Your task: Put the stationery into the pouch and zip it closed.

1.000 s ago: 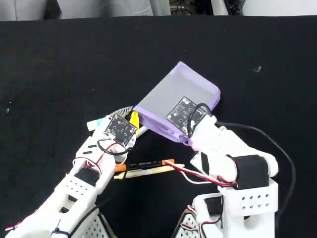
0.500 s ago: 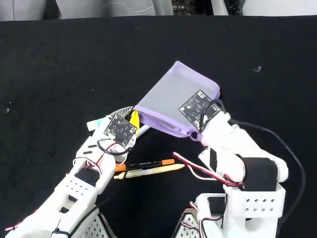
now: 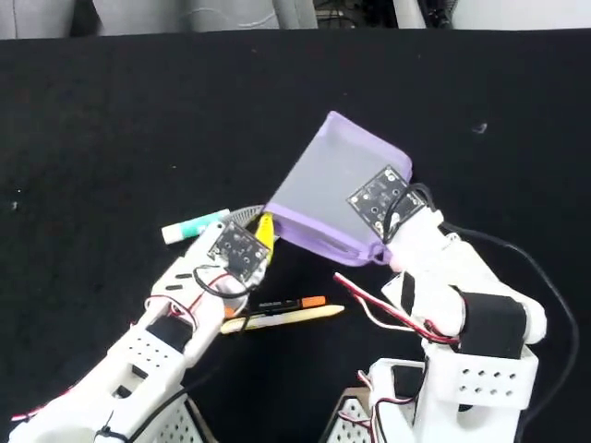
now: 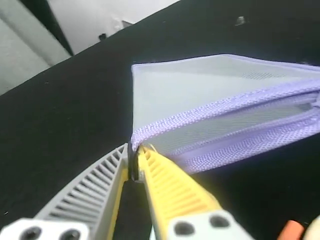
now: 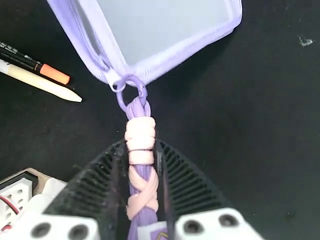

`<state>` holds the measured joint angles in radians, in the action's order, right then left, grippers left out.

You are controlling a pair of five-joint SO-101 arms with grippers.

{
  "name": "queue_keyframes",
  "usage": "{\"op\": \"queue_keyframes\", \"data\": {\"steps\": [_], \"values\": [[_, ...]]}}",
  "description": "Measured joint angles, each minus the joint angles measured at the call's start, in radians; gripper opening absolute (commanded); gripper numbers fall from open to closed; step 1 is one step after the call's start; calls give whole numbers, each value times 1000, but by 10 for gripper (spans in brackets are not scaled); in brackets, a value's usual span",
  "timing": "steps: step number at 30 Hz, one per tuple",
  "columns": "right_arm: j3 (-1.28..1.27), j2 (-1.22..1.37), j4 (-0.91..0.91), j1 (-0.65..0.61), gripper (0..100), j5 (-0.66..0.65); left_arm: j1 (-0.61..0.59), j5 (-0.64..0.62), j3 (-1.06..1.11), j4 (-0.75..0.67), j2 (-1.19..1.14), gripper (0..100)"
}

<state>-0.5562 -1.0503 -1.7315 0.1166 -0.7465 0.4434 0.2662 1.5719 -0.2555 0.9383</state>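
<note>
Right tool (image 5: 141, 150) clamps the braided pull cord (image 5: 139, 142) of the pouch (image 3: 337, 185) just ahead of it; left tool (image 4: 134, 155) nips the pouch's far corner. Pens (image 3: 286, 317) lie beside the left tool, outside the pouch. Tugging too hard could yank that corner free.

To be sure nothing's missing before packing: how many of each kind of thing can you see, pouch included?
Pouch: 1
Pens: 2, the black-and-orange pen and the cream pen
Markers: 1, the white-and-teal marker
Total: 4
</note>
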Motion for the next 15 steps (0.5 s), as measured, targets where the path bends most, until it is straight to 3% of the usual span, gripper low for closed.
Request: {"op": "queue_keyframes", "data": {"steps": [4, 10, 15], "values": [[0, 0, -2, 2, 11, 0, 49, 0, 0, 0, 0, 35], [0, 0, -2, 2, 11, 0, 75, 0, -51, 52, -100, 208], [0, 0, -2, 2, 11, -5, 78, -23, -167, 55, -313, 213]]}}
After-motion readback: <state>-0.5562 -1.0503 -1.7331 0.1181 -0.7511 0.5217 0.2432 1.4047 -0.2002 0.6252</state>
